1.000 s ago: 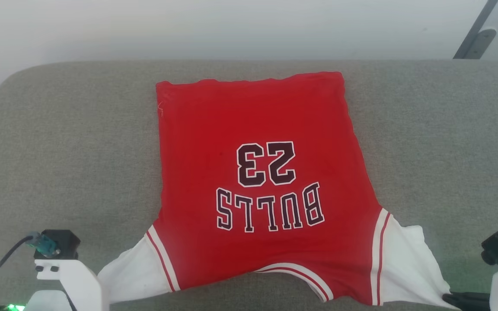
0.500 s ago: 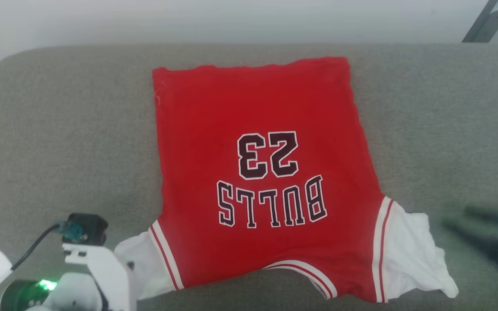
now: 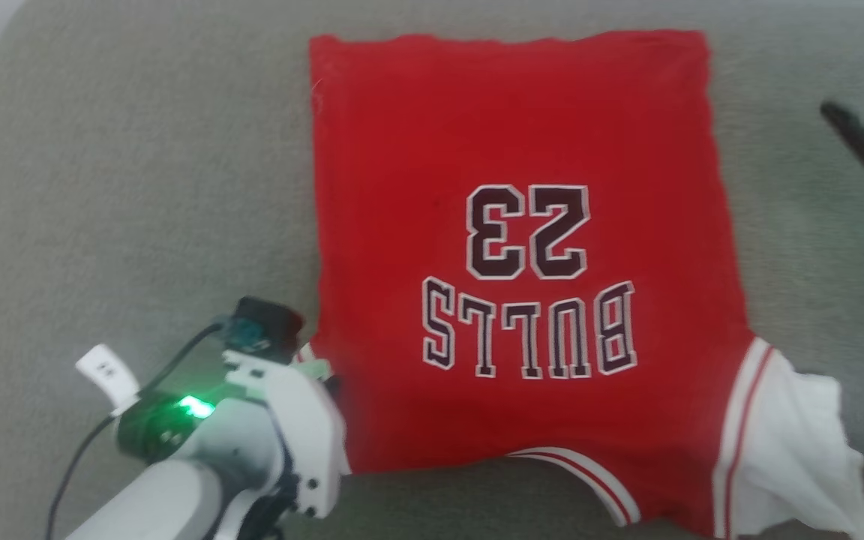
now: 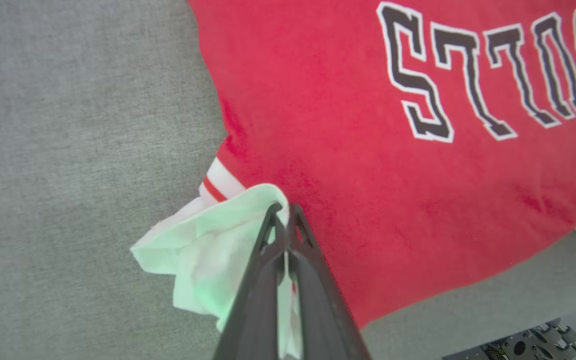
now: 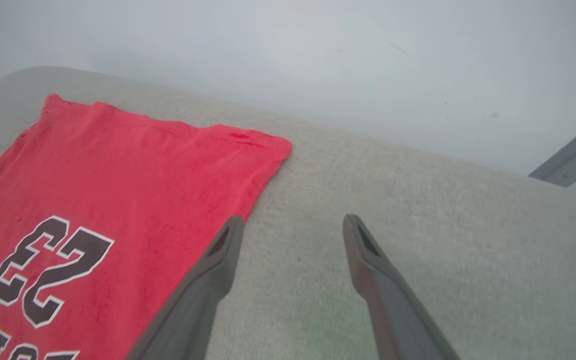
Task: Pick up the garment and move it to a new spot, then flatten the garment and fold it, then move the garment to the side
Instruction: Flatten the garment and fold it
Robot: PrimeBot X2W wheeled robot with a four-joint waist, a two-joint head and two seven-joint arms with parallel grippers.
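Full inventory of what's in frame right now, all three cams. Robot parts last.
garment: one, red with white sleeves and dark "BULLS 23" lettering, spread on the cushion, neck toward the robot.
cushion: one, grey fabric, under the garment.
wall: one, pale grey, behind the cushion.
metal bar: one, grey, by the wall at far right.
left gripper: one, dark fingers, shut on the garment's white sleeve on the robot's left.
right gripper: one, dark fingers, open and empty, over the cushion right of the garment.

Our backdrop: grey cushion (image 3: 139, 187), pale wall (image 5: 318, 60)
We see the cushion's woven cover and rounded far corner; a slanted grey bar (image 5: 575, 160) stands against the wall.
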